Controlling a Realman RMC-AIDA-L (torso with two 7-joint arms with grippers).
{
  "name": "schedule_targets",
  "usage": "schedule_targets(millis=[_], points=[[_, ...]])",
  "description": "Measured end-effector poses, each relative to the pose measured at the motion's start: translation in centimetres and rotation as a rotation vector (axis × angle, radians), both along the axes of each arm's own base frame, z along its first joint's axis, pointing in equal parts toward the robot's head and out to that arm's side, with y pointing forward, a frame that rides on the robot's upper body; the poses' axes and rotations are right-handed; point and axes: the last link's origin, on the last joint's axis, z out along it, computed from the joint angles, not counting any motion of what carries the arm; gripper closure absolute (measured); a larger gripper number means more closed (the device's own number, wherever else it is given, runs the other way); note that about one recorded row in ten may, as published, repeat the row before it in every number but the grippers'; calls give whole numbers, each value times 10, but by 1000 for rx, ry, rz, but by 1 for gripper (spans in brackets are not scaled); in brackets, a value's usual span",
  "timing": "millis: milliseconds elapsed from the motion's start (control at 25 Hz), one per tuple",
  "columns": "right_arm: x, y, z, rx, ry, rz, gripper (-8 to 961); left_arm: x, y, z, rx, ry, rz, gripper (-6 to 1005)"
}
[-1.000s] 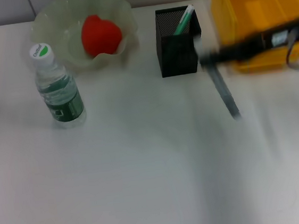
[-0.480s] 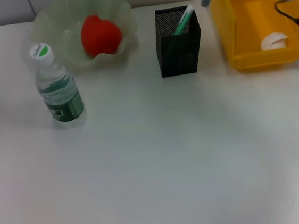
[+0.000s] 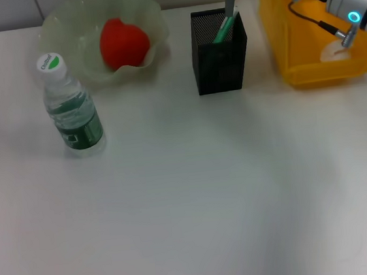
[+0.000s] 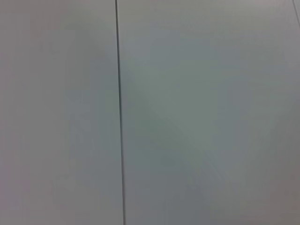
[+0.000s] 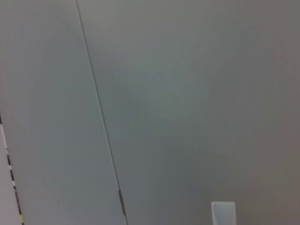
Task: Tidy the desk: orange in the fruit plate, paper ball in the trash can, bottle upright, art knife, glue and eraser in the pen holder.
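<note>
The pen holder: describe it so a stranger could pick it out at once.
On the white desk, look along the far edge between the pale green fruit plate and the yellow trash can. The pen holder is the square black mesh box there, the only dark, see-through container.

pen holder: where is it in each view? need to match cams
Head view: pen holder stands at top centre, between the fruit plate and the trash can.
Left wrist view: not in it.
Right wrist view: not in it.
Shared landmark: none with the head view; both wrist views show plain panels with a dark seam.
</note>
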Motion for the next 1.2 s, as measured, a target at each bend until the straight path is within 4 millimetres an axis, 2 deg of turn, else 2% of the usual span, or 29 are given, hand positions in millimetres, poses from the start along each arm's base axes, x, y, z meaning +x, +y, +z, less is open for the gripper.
schedule_targets(millis=[600, 880, 1080, 1200], points=[[2, -6, -26, -79, -44, -20, 763, 0, 0, -2, 1, 4, 3, 211], [7, -12, -26, -92, -10, -31, 744, -2, -2, -2, 2, 3, -1, 211], [9, -18, -20, -104, 57, -30, 521, -2, -2, -1, -1, -5, -1, 211], [5, -27, -6, -120, 135, 26, 441, 0, 0, 3, -34, -34, -2, 211]])
